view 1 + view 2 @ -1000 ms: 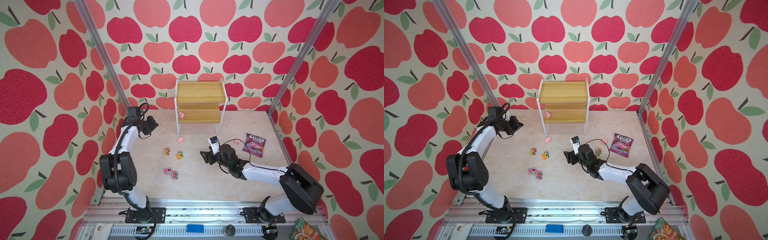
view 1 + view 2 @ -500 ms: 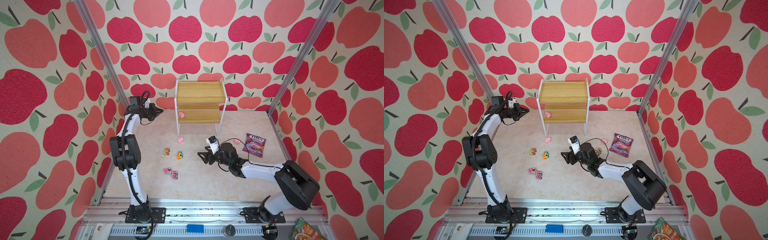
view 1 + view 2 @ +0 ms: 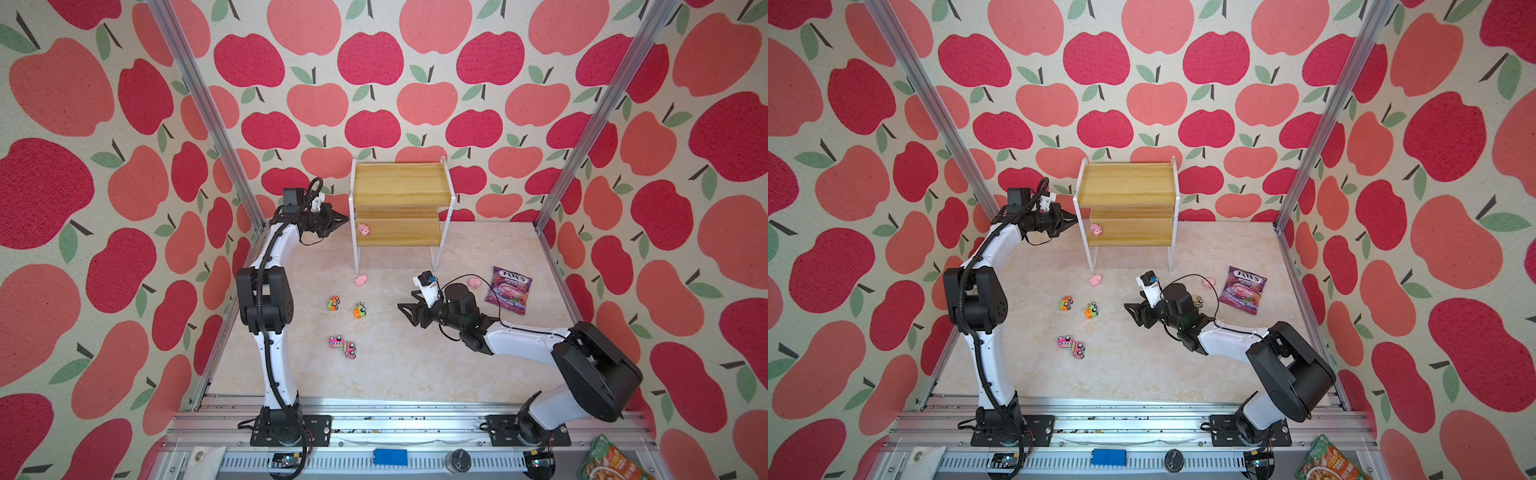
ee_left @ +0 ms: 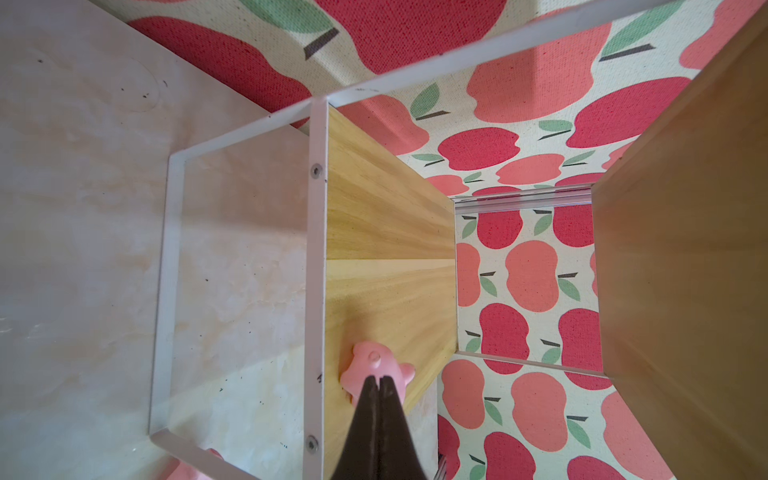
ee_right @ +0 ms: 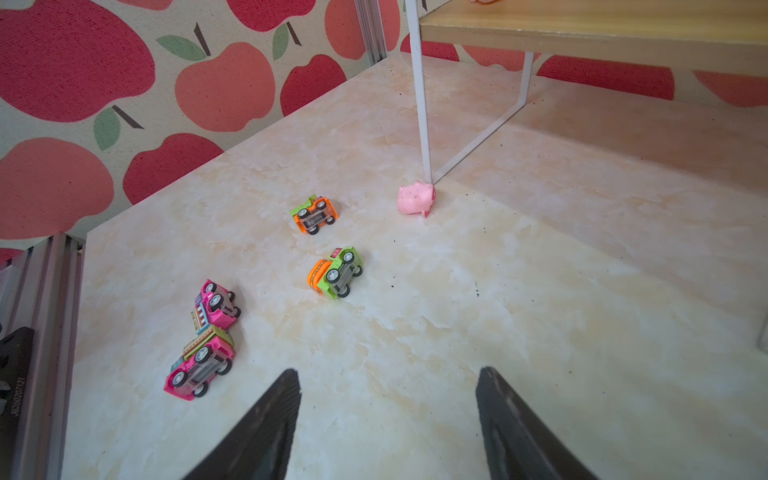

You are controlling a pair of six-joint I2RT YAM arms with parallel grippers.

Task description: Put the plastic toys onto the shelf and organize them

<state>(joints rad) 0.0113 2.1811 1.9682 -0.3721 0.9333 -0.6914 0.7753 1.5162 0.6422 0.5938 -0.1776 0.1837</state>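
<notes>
Right tool (image 3: 406,314), jaws spread and empty, points frame-left at the orange-green truck (image 3: 360,310), the nearest toy ahead; left tool (image 3: 345,218) is clenched empty beside the shelf (image 3: 401,183).

Candy bag (image 3: 508,289): 1 purple packet, lying flat on the tabletop (image 3: 415,365) toward the right-hand wall, printed face up, "FOX'S" legible in both top views (image 3: 1243,290).

Tabletop: cream marble pattern; dark specks noted in the right wrist view (image 5: 540,270).

Walls: apple-print wallpaper (image 3: 370,58) on 3 sides.

Frame: 2 aluminium posts, left (image 3: 209,120) and right (image 3: 599,120), rising from the rear corners.

Front rail (image 3: 415,415): aluminium, with 1 blue block (image 3: 390,456) and 1 round black knob (image 3: 460,460) just below it.

Snack packet (image 3: 611,459): green and orange, at the right front corner, outside the rail.
</notes>
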